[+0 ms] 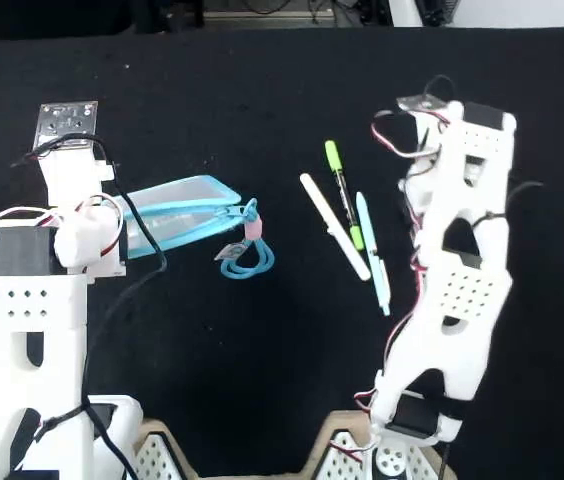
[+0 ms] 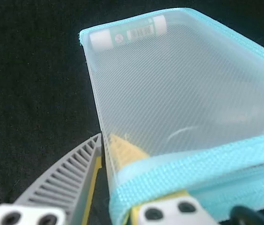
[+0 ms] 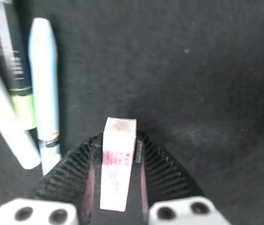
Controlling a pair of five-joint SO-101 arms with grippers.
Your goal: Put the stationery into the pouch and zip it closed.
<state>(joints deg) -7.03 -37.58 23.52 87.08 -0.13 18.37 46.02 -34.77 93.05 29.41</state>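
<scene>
Gripping one short edge of the translucent ribbed pouch (image 2: 179, 93), your left gripper (image 2: 108, 140) is clenched on it. The pouch lies left of centre on the black cloth table (image 1: 262, 100), with bare cloth between its teal cord (image 1: 247, 262) and the pens. Your right gripper (image 3: 118, 136) grasps a small white-and-pink block (image 3: 117, 164), just beside the slim white pen (image 1: 334, 226), green pen (image 1: 342, 190) and pale blue pen (image 1: 372, 252).

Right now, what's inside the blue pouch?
Through the pouch mesh wall, one tube with a white cap and green label lies along its far edge. A yellow shape by the gripped end is unclear; the zipper band hides whatever sits beneath it.
</scene>
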